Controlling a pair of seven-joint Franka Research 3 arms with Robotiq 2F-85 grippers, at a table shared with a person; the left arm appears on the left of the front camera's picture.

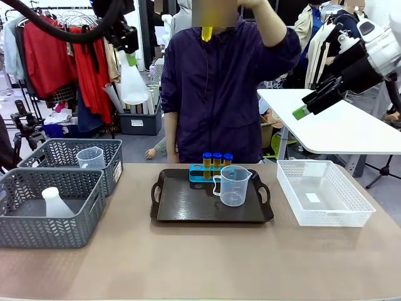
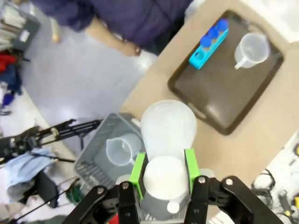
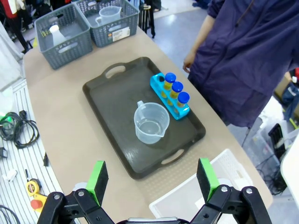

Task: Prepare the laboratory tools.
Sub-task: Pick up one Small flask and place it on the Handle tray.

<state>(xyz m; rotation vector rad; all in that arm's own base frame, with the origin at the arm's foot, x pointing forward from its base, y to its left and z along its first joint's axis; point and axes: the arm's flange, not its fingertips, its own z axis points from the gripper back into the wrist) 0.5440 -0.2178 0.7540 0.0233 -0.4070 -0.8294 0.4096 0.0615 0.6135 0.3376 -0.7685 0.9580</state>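
High at the upper left, my left gripper is shut on a translucent white conical flask. On the dark tray stand a clear handled beaker and a blue rack with three blue-capped amber tubes. The person holds another amber tube up near the head. My right gripper hangs open, high at the right, with nothing between its fingers.
Two grey baskets sit at the table's left: the near one holds a second flask, the far one a second beaker. A white lattice basket stands right of the tray. A white side table is behind.
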